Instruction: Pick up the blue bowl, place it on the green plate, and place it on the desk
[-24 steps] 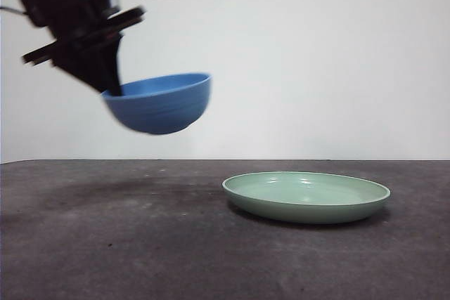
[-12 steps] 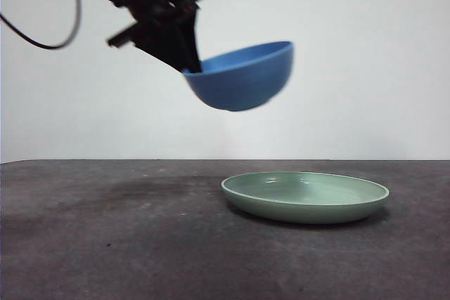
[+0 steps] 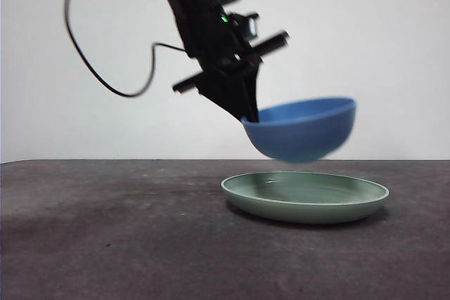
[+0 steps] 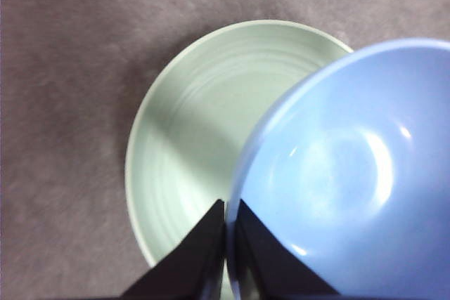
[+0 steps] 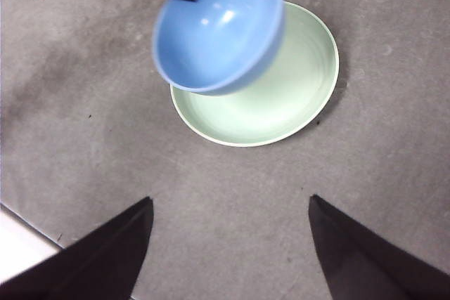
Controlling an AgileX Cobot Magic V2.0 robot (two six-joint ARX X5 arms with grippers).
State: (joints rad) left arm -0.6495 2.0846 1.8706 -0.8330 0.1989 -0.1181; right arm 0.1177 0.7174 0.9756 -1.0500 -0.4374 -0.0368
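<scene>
Carrying step, well in hand: left gripper (image 4: 226,244) pinched tight on the rim of the blue bowl (image 3: 302,128), one of the jaws inside the wall, the other outside, barely a gap between them. Hangs in the air right above the green plate (image 3: 305,197), clear of it, not touching, tilted a little with the gripped side lower. From the right wrist view, blue bowl (image 5: 218,26) over the plate's upper-left part rather than dead centre, overlapping its rim there; green plate (image 5: 295,96) flat on the tabletop (image 5: 394,187). Right gripper (image 5: 228,244) waiting well back from the plate, jaws spread wide, nothing in them.

Next move, by the look of it: nudge a touch further over the plate's middle, level the bowl, lower gently until the base meets the plate's floor, then part the jaws. Calls for care at the rim, since an off-centre set-down could tip the bowl or skid the glossy plate
</scene>
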